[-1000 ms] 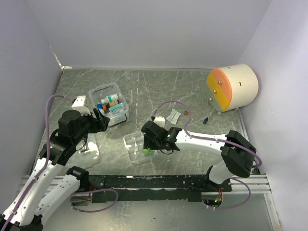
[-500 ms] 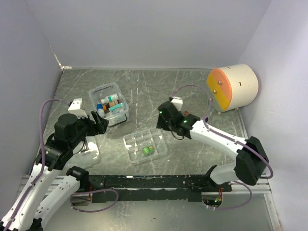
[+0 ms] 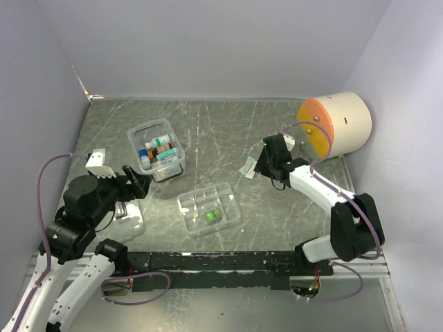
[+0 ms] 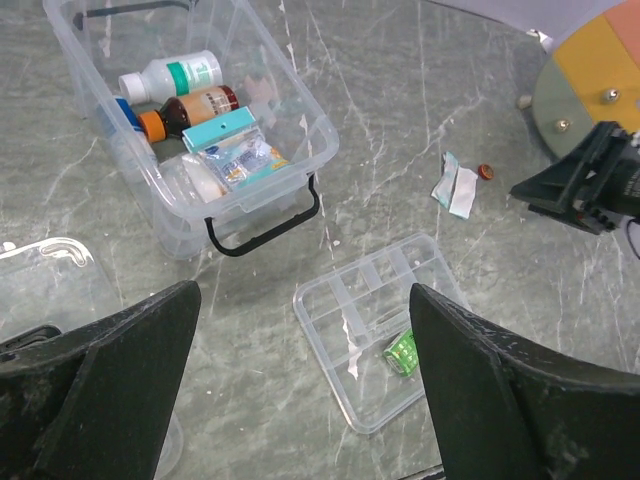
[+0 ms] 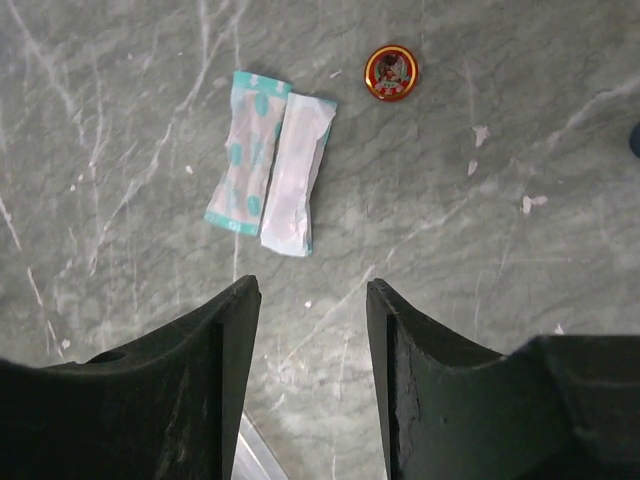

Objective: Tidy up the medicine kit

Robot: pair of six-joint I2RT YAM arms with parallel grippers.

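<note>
Right gripper (image 5: 312, 290): your jaws stand apart, empty; sachets (image 5: 270, 160) just ahead.
Left gripper (image 4: 305, 295): apart, empty; tray insert (image 4: 350, 300) ahead.

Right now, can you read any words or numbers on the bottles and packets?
No text can be read.
White bottle: green label, blurred.
Brown bottle: label blurred.
Two sachets: print too small.
Round red tin: design too small.
Green packet in the tray: blurred.
</note>
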